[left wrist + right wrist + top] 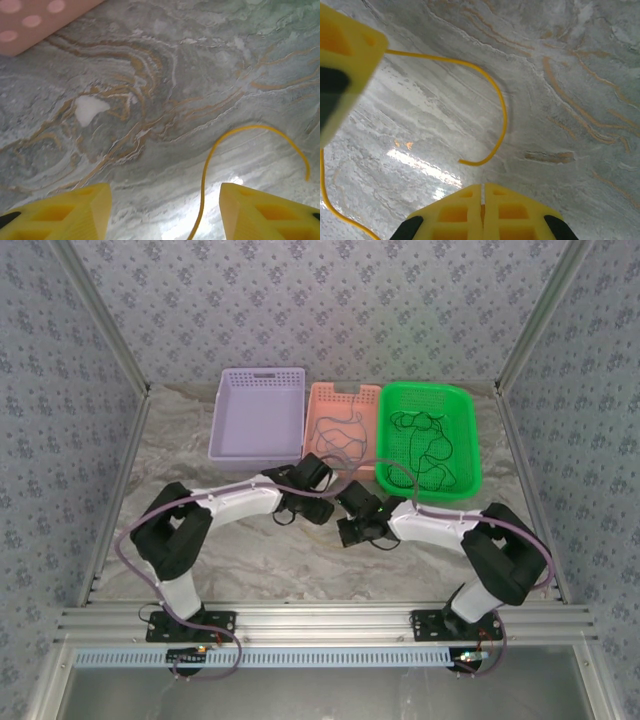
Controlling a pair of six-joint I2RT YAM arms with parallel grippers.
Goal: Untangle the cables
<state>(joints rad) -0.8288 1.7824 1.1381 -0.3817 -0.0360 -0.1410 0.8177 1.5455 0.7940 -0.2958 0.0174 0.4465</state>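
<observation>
The yellow cable lies on the marble table in the middle of the workspace. It runs up between the fingers of my left pincer and arcs away toward 2 o'clock to a free end. It is thin and light, and limp enough to lie in a loose curve, so I judge it will slide and spring rather than resist. A pinch near the free end, away from any crossing, should serve best.

My left pincer stands wide, gripping nothing. My right pincer is closed tight, pads together; whether a strand is nipped there I cannot tell.

At 12 o'clock the pink basket holds a loose pale blue-grey cable. At 1 o'clock the green basket holds a black tangle. At 11 o'clock the lilac basket shows a bare floor.
</observation>
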